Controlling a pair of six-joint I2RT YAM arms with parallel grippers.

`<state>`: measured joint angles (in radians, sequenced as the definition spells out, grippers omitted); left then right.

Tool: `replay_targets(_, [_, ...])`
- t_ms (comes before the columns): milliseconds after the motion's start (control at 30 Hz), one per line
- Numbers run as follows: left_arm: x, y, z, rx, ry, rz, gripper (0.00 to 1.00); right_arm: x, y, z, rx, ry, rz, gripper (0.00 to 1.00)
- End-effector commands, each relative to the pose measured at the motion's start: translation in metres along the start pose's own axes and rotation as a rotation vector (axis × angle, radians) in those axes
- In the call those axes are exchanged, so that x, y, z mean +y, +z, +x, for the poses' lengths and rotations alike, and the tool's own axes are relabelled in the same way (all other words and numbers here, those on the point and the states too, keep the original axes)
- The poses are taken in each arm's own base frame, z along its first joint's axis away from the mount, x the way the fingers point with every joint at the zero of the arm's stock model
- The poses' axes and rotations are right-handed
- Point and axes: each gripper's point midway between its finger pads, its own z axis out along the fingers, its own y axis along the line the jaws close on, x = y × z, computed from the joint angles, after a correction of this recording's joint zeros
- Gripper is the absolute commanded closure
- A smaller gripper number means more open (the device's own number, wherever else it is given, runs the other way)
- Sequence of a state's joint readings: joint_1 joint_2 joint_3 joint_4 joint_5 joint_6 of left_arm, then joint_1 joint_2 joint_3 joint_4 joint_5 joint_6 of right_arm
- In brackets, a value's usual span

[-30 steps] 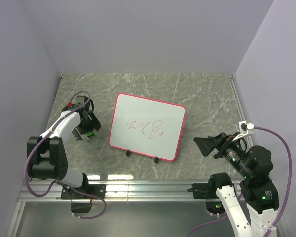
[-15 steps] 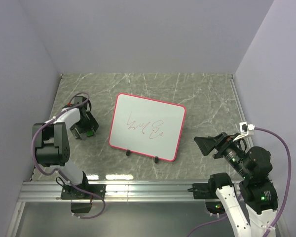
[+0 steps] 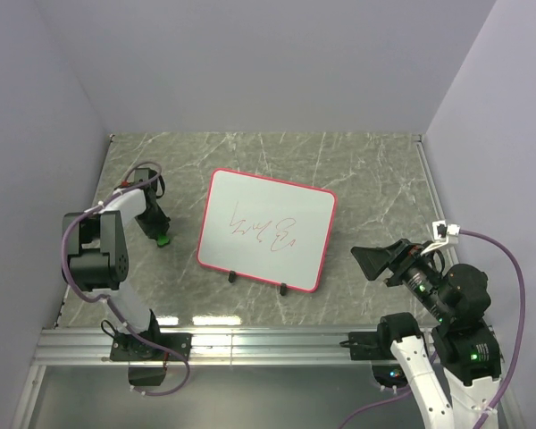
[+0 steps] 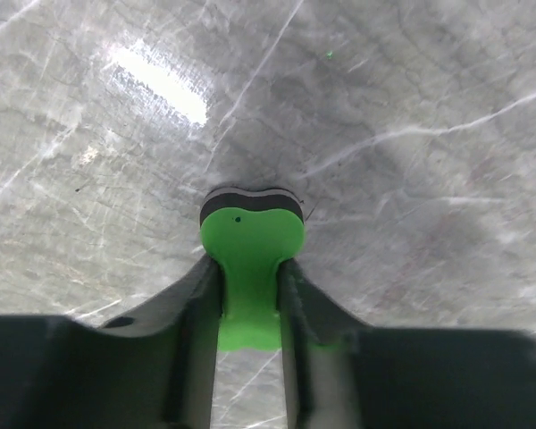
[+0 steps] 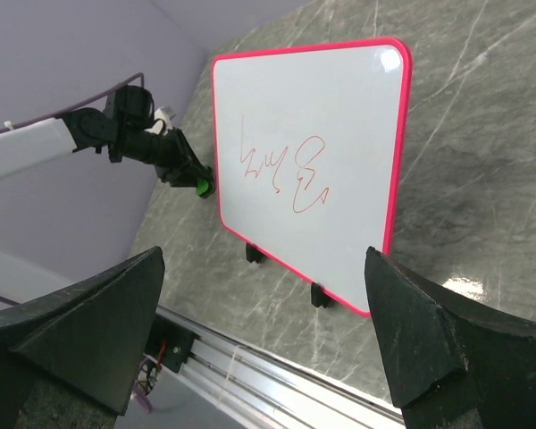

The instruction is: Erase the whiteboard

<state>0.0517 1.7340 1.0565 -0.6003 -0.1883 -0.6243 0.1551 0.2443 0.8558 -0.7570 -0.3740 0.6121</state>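
We see a large, flat white rectangular whiteboard with rounded corners and a thin pink-red frame, propped up near the middle of the grey marbled table, a little closer to the left edge than to the right. Its long sides run roughly left to right, turned slightly so that the right end sits nearer the table's near edge. Two small black feet stick out from the board's near long side. A thin red scribble with a few darker strokes crosses the centre of the board, slightly toward its near side; the rest of the white surface looks clean.
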Motion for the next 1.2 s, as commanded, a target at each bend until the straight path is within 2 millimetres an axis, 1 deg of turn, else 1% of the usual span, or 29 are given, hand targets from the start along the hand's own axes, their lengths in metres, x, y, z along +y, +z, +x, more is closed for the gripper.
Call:
replay_targets(0, [-0.011, 0.008, -0.004, 0.006, -0.02, 0.035, 0.76, -0.001, 0.005, -0.004, -0.014, -0.015, -0.003, 0.0])
replay_targets(33, [-0.011, 0.01, -0.001, 0.018, -0.018, 0.036, 0.88, -0.001, 0.006, -0.004, -0.012, -0.016, -0.002, 0.0])
replay_targets(67, [-0.012, 0.011, -0.001, 0.019, -0.026, 0.039, 0.95, -0.002, 0.008, -0.005, -0.016, -0.022, -0.002, 0.01])
replay_targets(100, [-0.012, 0.011, 0.002, 0.027, -0.027, 0.04, 1.0, -0.003, 0.009, -0.007, -0.02, -0.031, 0.002, 0.0])
replay_targets(167, [-0.013, 0.007, 0.001, 0.019, -0.039, 0.052, 1.0, -0.002, 0.015, -0.012, -0.026, -0.046, 0.0, 0.0])
replay_targets(267, [-0.018, -0.014, -0.009, -0.021, -0.049, 0.098, 1.0, 0.001, 0.035, -0.015, 0.028, -0.043, -0.021, 0.0])
replay_targets(300, [-0.02, -0.029, -0.017, -0.056, -0.054, 0.124, 1.0, -0.002, 0.049, -0.011, 0.088, -0.018, -0.011, 0.01])
replay_targets(367, [-0.024, -0.047, -0.024, -0.087, -0.054, 0.159, 1.0, 0.001, 0.063, -0.017, 0.108, -0.012, -0.027, 0.04])
replay_targets(400, [-0.024, -0.058, -0.028, -0.103, -0.056, 0.177, 1.0, -0.005, 0.075, -0.015, 0.138, 0.005, -0.013, 0.05])
replay_targets(433, [-0.029, -0.076, -0.032, -0.133, -0.057, 0.223, 1.0, -0.008, 0.081, -0.018, 0.132, 0.004, 0.003, 0.05])
replay_targets(467, [-0.03, -0.085, -0.034, -0.148, -0.058, 0.242, 1.0, -0.01, 0.087, -0.024, 0.118, -0.001, 0.014, 0.04])
replay_targets(500, [-0.031, -0.094, -0.036, -0.162, -0.057, 0.259, 1.0, -0.019, 0.097, -0.024, 0.132, -0.002, 0.047, 0.04])
replay_targets(533, [-0.031, -0.11, -0.037, -0.186, -0.059, 0.289, 1.0, -0.025, 0.103, -0.031, 0.113, -0.01, 0.079, 0.03])
replay_targets(567, [-0.031, -0.119, -0.036, -0.198, -0.063, 0.302, 1.0, -0.031, 0.109, -0.033, 0.114, -0.011, 0.103, 0.03])
replay_targets(600, [-0.032, -0.133, -0.035, -0.223, -0.063, 0.332, 1.0, -0.043, 0.122, -0.029, 0.146, -0.005, 0.14, 0.02])
replay_targets(667, [-0.033, -0.146, -0.028, -0.226, -0.063, 0.363, 1.0, -0.052, 0.135, -0.031, 0.163, -0.007, 0.16, 0.03])
replay_targets(700, [-0.034, -0.159, -0.024, -0.245, -0.059, 0.392, 1.0, -0.066, 0.146, -0.026, 0.195, -0.002, 0.19, 0.03])
replay_targets(733, [-0.033, -0.164, -0.021, -0.242, -0.061, 0.397, 1.0, -0.07, 0.154, -0.026, 0.199, -0.006, 0.188, 0.03])
replay_targets(767, [-0.037, -0.169, -0.013, -0.241, -0.041, 0.41, 1.0, -0.075, 0.16, -0.025, 0.2, -0.006, 0.186, 0.03])
replay_targets(800, [-0.04, -0.18, -0.007, -0.251, -0.025, 0.433, 1.0, -0.083, 0.168, -0.02, 0.216, -0.006, 0.186, 0.03])
replay_targets(867, [-0.038, -0.186, 0.004, -0.237, -0.011, 0.434, 1.0, -0.085, 0.181, -0.017, 0.21, -0.013, 0.136, 0.04])
replay_targets(900, [-0.038, -0.193, 0.008, -0.242, -0.003, 0.445, 1.0, -0.092, 0.189, -0.012, 0.224, -0.01, 0.135, 0.04])
replay_targets(933, [-0.037, -0.196, 0.011, -0.239, 0.0, 0.446, 1.0, -0.095, 0.195, -0.011, 0.219, -0.018, 0.125, 0.05])
replay_targets(967, [-0.033, -0.198, 0.016, -0.223, 0.003, 0.438, 1.0, -0.101, 0.202, -0.004, 0.246, -0.013, 0.116, 0.06])
replay_targets(1033, [-0.03, -0.207, 0.021, -0.221, 0.01, 0.458, 1.0, -0.103, 0.208, 0.003, 0.263, -0.005, 0.082, 0.09])
replay_targets(1067, [-0.029, -0.209, 0.023, -0.221, 0.017, 0.462, 1.0, -0.098, 0.214, 0.0, 0.246, -0.017, 0.042, 0.12])
replay_targets(1100, [-0.028, -0.212, 0.027, -0.217, 0.027, 0.468, 1.0, -0.101, 0.218, 0.009, 0.28, 0.007, 0.03, 0.14])
replay_targets(1133, [-0.027, -0.215, 0.028, -0.222, 0.033, 0.477, 1.0, -0.088, 0.222, 0.006, 0.277, -0.005, -0.058, 0.17])
replay_targets(1167, [-0.026, -0.216, 0.03, -0.224, 0.038, 0.479, 1.0, -0.086, 0.224, 0.008, 0.286, 0.013, -0.074, 0.18])
